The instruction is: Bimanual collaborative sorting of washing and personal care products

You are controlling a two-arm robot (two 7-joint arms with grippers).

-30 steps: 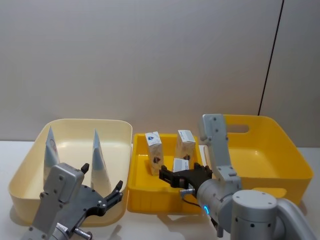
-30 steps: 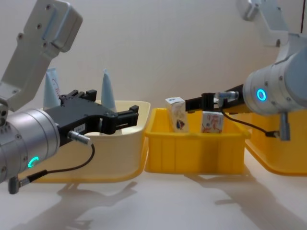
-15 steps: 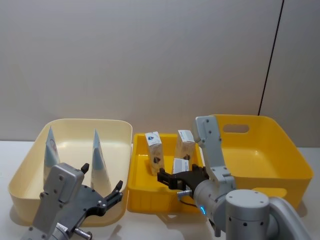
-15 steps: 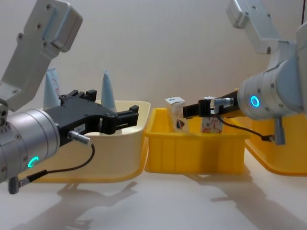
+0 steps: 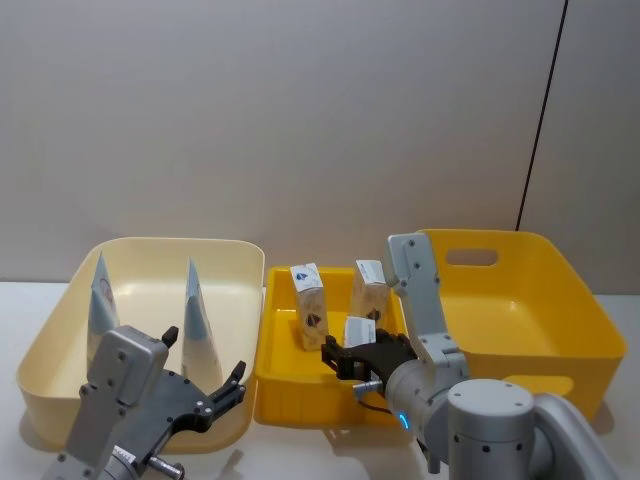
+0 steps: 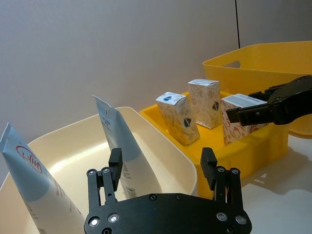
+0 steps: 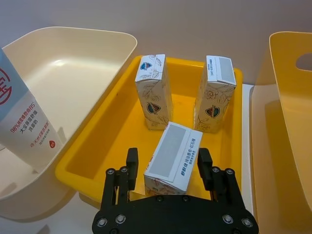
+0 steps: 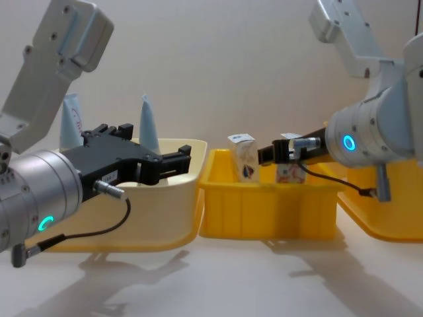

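Two pale blue-and-white tubes (image 5: 103, 300) (image 5: 197, 315) stand upright in the cream tub (image 5: 160, 252). Three small white cartons are in the small yellow tray (image 5: 300, 398): one (image 7: 155, 92) leaning, one (image 7: 215, 92) upright, one (image 7: 173, 156) nearest my right gripper. My right gripper (image 7: 168, 163) is open and straddles that nearest carton, with a finger (image 7: 131, 163) on either side and a gap to it on the left. My left gripper (image 6: 162, 165) hovers open at the cream tub's near edge, holding nothing, short of the nearer tube (image 6: 119, 146).
A large yellow tub (image 5: 520, 300) with a handle slot stands right of the tray, and its inside looks bare. The three containers sit side by side on a white table (image 8: 218, 277), with a grey wall behind.
My right gripper has started to close over the small yellow tray, and now stands around the nearest carton. The left arm has not moved.
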